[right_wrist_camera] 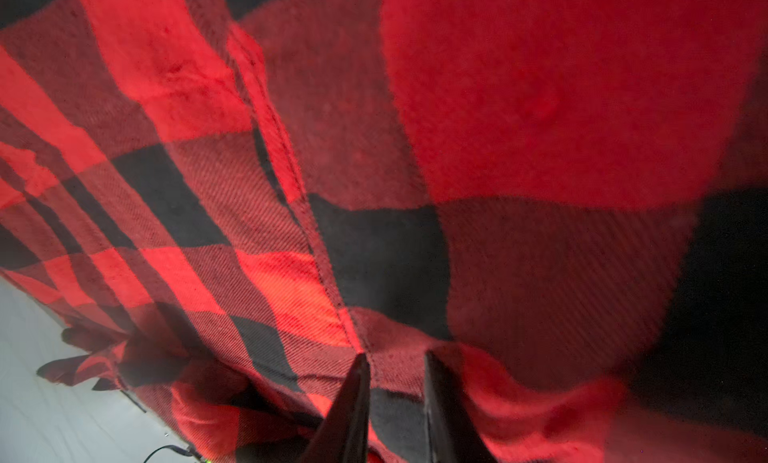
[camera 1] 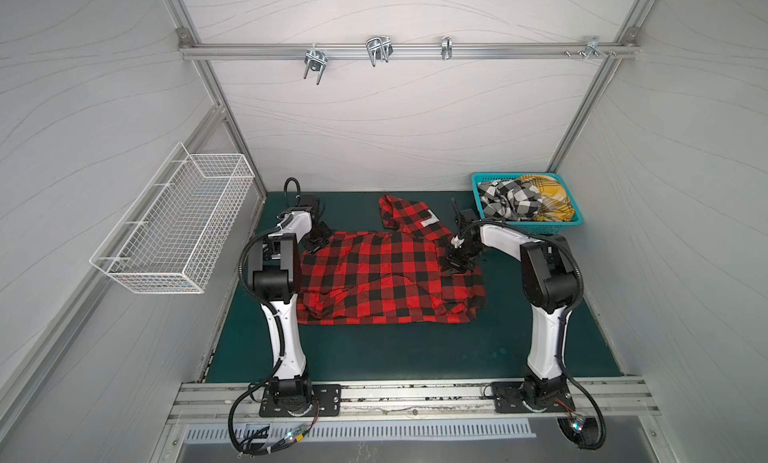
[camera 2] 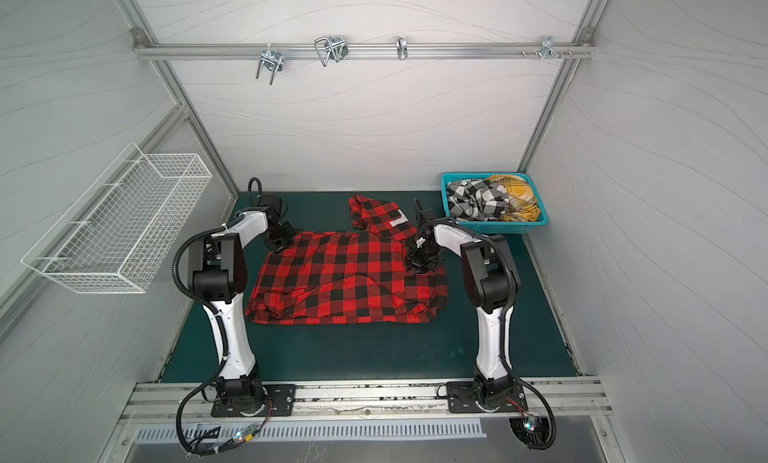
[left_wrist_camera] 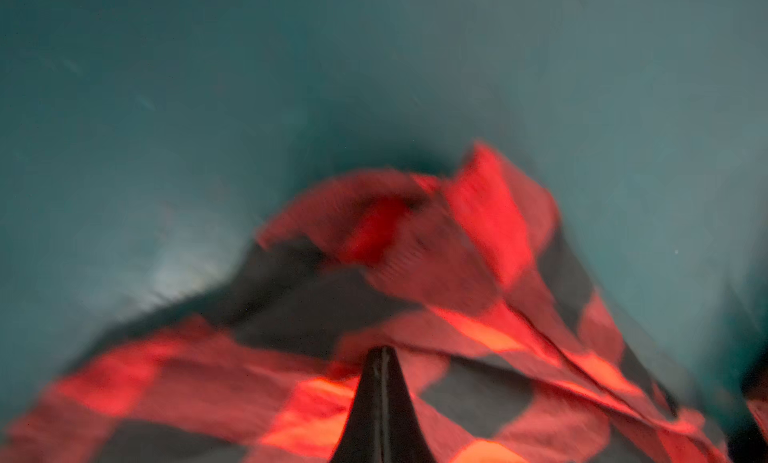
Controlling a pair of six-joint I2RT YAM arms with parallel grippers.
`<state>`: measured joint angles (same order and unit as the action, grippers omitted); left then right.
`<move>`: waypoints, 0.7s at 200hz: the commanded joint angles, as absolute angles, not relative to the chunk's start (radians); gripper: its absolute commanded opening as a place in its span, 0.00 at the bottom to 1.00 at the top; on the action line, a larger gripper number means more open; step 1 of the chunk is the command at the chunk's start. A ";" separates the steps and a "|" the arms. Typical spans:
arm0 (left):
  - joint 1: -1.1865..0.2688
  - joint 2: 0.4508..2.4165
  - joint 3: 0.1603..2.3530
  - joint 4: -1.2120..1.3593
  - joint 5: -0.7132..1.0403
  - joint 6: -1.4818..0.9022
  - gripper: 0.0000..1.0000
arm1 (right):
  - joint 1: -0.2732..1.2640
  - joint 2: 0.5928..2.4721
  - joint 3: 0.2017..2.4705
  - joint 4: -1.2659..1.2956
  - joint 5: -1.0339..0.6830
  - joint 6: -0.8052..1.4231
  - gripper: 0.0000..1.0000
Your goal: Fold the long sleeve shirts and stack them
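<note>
The far-right basket [camera 1: 536,228] holds the black-and-white shirt [camera 1: 509,201] and yellow shirt [camera 1: 548,199]; left fingers [left_wrist_camera: 374,407] pinch the red shirt [camera 1: 374,274], right fingers [right_wrist_camera: 349,411] narrow around it.

Soft, matt twill-woven red-and-black shirt [right_wrist_camera: 249,199]; smooth matt green mat [camera 1: 374,348].

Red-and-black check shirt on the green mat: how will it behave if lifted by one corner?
Probably floppy: the red-and-black shirt lies creased and bunched along its near hem, so it should sag and drape from the pinch. Likely light; the right wrist view shows thin woven cloth. Overlapped layers may slip or unfold as it rises.
</note>
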<state>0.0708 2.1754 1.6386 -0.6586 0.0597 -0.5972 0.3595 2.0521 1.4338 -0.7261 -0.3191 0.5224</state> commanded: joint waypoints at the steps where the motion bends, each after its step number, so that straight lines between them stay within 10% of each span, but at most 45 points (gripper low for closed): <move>1: 0.067 2.188 1.707 -0.686 0.048 -0.530 0.08 | 0.354 2.071 1.414 -0.755 -0.282 0.493 0.27; 35: 0.030 2.110 1.766 -0.667 -0.055 -0.467 0.48 | 0.354 2.022 1.483 -0.806 -0.295 0.478 0.39; 78: 0.031 2.250 1.957 -0.776 -0.090 -0.435 0.69 | 0.364 1.963 1.548 -0.841 -0.322 0.494 0.49; 140: 0.038 2.358 2.055 -0.855 -0.057 -0.456 0.62 | 0.367 1.933 1.572 -0.851 -0.335 0.515 0.50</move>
<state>0.0311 2.3253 2.0369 -0.8047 -0.0559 -0.4530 0.3607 1.9617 1.5604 -0.8036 -0.3233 0.5060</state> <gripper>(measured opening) 0.637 0.502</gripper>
